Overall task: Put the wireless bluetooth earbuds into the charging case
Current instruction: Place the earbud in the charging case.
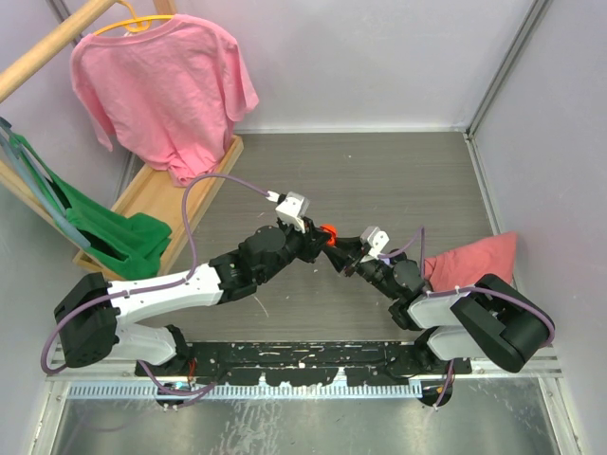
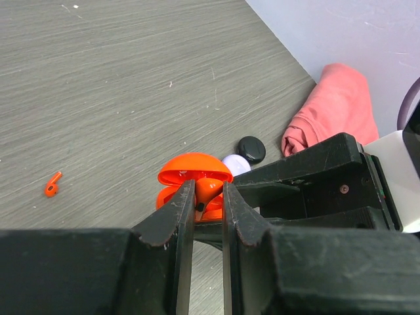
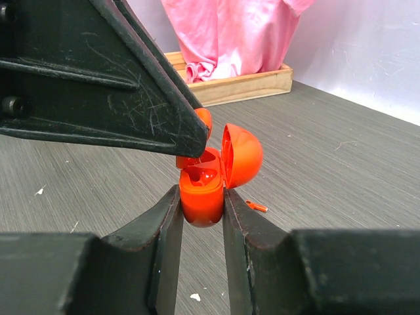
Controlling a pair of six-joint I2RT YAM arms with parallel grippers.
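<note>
The charging case (image 3: 200,193) is a small orange shell with its domed lid (image 3: 241,154) swung open, and my right gripper (image 3: 201,197) is shut on its lower half above the table. My left gripper (image 2: 210,187) is shut on one orange earbud (image 2: 209,189), held just over the case's open cavity (image 3: 205,169). A second orange earbud (image 2: 52,184) lies loose on the table; in the right wrist view that second earbud (image 3: 257,206) shows just beyond the case. From above, both grippers meet at the case (image 1: 328,233) mid-table.
A black round puck (image 2: 251,148) and a lilac disc (image 2: 235,164) sit on the table beyond the case. A crumpled pink cloth (image 1: 471,258) lies at the right wall. A wooden tray (image 1: 161,190) with a pink shirt and a green cloth (image 1: 123,237) stands at the left.
</note>
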